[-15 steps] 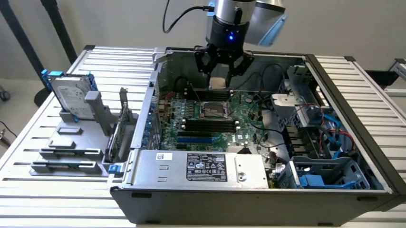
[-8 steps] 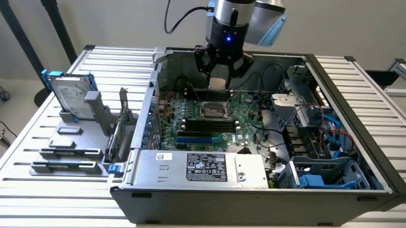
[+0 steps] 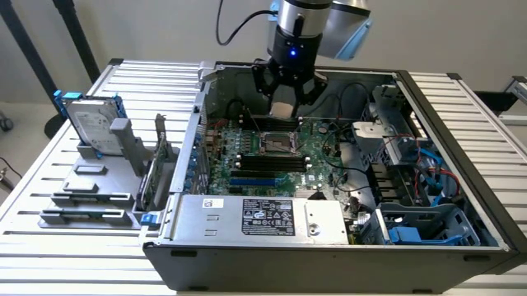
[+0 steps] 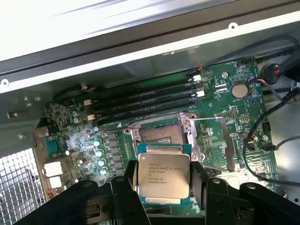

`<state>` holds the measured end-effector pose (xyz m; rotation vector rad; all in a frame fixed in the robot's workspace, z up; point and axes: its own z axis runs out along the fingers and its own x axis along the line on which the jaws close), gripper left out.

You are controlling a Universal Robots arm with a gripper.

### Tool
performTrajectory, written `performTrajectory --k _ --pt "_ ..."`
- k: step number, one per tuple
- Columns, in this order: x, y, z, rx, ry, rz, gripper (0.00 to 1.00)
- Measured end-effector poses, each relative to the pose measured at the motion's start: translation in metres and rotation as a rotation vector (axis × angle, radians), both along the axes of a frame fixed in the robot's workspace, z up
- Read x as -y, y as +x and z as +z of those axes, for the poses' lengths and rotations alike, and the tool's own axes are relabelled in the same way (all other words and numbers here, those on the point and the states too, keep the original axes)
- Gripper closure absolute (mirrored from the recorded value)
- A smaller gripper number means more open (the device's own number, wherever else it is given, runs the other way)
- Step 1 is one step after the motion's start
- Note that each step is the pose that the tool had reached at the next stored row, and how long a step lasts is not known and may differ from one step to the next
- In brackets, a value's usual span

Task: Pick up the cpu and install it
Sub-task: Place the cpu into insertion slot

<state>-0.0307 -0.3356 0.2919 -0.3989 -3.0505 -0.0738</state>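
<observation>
cpu: picked up, silver top showing, hanging just above the motherboard, clear of it.
gripper: jaws set wide, clamped on the chip's two opposite edges, down inside the open case.
socket: frame open, looks empty — chip near it, not seated.
progress: pick-up done — install not yet, by my reading.

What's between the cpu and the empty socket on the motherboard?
Nothing. In the wrist view the cpu, held in the jaws of the gripper, hangs just short of the open socket, the gap bare.
</observation>
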Motion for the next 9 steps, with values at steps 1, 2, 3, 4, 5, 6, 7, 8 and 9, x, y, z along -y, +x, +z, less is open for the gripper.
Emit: performTrajectory --k 1,2,3,4,5,6,7,8,9 --pt "0.0 0.0 -0.0005 -0.0013 0.0 -0.015 0.45" --pt "0.0 0.0 -0.0011 -0.0027 0.0 -0.032 0.45" --pt "0.0 0.0 -0.0016 -0.004 0.0 -0.048 0.45" --pt "0.0 0.0 -0.0022 -0.0052 0.0 -0.063 0.45" --pt "0.0 0.0 -0.0027 -0.0064 0.0 -0.079 0.45" --pt "0.0 0.0 -0.0033 -0.0075 0.0001 -0.095 0.45" --pt "0.0 0.0 -0.0038 -0.0087 0.0 -0.111 0.45" --pt "0.0 0.0 -0.0044 -0.0098 0.0 -0.127 0.45" --pt "0.0 0.0 -0.005 -0.011 0.0 -0.144 0.45"
